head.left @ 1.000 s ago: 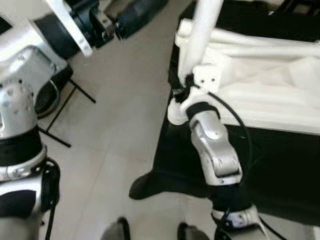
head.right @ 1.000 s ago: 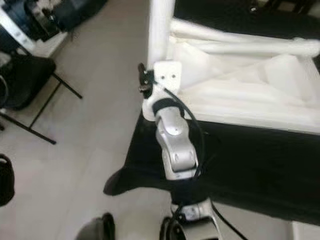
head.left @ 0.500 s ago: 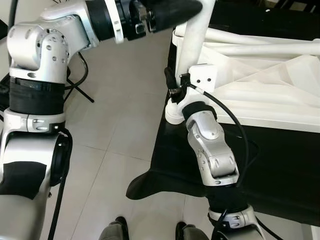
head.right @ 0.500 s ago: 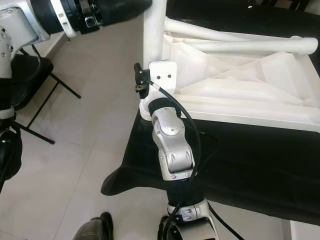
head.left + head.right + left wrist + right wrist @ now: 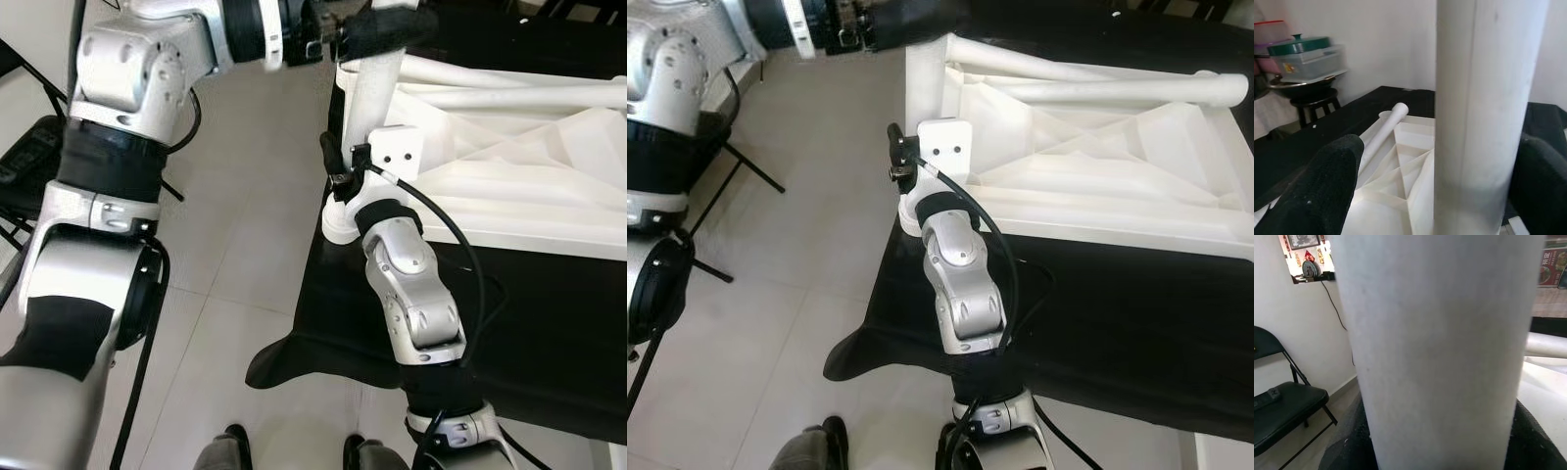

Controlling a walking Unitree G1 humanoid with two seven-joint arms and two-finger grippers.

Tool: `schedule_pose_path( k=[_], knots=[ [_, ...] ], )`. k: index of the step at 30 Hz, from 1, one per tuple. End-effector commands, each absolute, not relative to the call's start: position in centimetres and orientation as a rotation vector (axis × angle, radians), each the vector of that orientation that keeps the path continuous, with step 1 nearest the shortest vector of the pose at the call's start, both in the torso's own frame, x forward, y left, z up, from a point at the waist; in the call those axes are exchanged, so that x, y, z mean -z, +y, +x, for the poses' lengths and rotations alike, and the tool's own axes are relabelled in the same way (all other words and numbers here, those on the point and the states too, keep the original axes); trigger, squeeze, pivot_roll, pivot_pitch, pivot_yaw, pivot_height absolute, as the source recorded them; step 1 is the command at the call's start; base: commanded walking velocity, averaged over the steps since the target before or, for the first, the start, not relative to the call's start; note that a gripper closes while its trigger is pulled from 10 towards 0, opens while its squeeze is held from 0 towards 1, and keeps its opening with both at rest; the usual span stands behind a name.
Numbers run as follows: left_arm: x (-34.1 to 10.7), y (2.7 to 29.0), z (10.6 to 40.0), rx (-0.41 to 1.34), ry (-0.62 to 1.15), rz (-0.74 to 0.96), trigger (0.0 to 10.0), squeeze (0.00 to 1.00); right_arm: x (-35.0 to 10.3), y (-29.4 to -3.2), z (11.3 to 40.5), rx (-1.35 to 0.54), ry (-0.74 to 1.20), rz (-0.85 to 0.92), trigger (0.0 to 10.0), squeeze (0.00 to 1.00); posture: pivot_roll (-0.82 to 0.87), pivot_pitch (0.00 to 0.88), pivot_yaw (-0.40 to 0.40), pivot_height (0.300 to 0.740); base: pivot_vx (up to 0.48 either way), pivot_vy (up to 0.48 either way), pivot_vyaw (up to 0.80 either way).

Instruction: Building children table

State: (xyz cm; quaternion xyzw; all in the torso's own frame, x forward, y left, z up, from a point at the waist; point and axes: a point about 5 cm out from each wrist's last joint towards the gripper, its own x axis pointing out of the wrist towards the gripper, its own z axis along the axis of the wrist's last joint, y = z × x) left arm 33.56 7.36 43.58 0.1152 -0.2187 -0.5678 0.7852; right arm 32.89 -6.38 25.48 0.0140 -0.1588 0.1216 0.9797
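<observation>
Two hands work one upright white leg (image 5: 372,93) at the upturned tabletop's (image 5: 1087,166) corner: our right hand (image 5: 355,181) clamps it low, our left hand (image 5: 377,29) straddles it higher. Next, we'd seat it squarely.

Table leg (image 5: 1484,117) cut by frame top; left pincer (image 5: 1430,196) fingertips cropped

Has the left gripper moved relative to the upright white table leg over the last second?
Yes. The left gripper has swung in from the left to the upright leg, its fingers now either side of it.
</observation>
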Motion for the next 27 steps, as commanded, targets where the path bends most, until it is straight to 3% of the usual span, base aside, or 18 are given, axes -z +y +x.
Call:
schedule_pose_path(
  k=[1, 6, 12, 13, 15, 16, 27],
  knots=[
    [-44.3, 6.6, 33.4, 1.216, -0.506, 0.279, 10.0, 0.0, -21.6, -4.4, 32.8, -0.333, -0.123, 0.091, 10.0, 0.0, 0.03, 0.271, 0.031, 0.74, 0.0, 0.0, 0.0],
    [-44.2, 6.0, 33.6, 1.251, -0.5, 0.239, 10.0, 0.0, -21.7, -4.2, 32.7, -0.338, -0.124, 0.093, 10.0, 0.0, 0.02, 0.268, 0.032, 0.74, 0.0, 0.0, 0.0],
    [-43.5, 4.0, 33.5, 1.408, -0.454, 0.162, 10.0, 0.0, -21.7, -4.2, 32.6, -0.34, -0.128, 0.093, 10.0, 0.0, 0.01, 0.263, 0.039, 0.74, 0.0, 0.0, 0.0],
    [-43.4, 3.8, 33.5, 1.419, -0.441, 0.158, 8.2, 0.0, -21.7, -4.2, 32.6, -0.339, -0.129, 0.093, 10.0, 0.0, 0.01, 0.261, 0.043, 0.74, 0.0, 0.0, 0.0],
    [-43.3, 3.7, 33.5, 1.425, -0.432, 0.158, 8.2, 0.0, -21.7, -4.2, 32.6, -0.339, -0.129, 0.093, 10.0, 0.0, 0.01, 0.261, 0.043, 0.74, 0.0, 0.0, 0.0],
    [-43.3, 3.6, 33.5, 1.434, -0.419, 0.15, 0.0, 0.0, -21.7, -4.2, 32.6, -0.338, -0.129, 0.094, 10.0, 0.0, 0.01, 0.259, 0.044, 0.74, 0.0, 0.0, 0.0],
    [-43.1, 3.5, 33.7, 1.44, -0.378, 0.144, 0.0, 0.0, -22.0, -4.2, 32.8, -0.358, -0.144, 0.088, 10.0, 0.0, 0.02, 0.251, 0.042, 0.74, 0.0, 0.0, 0.0]
  ],
)
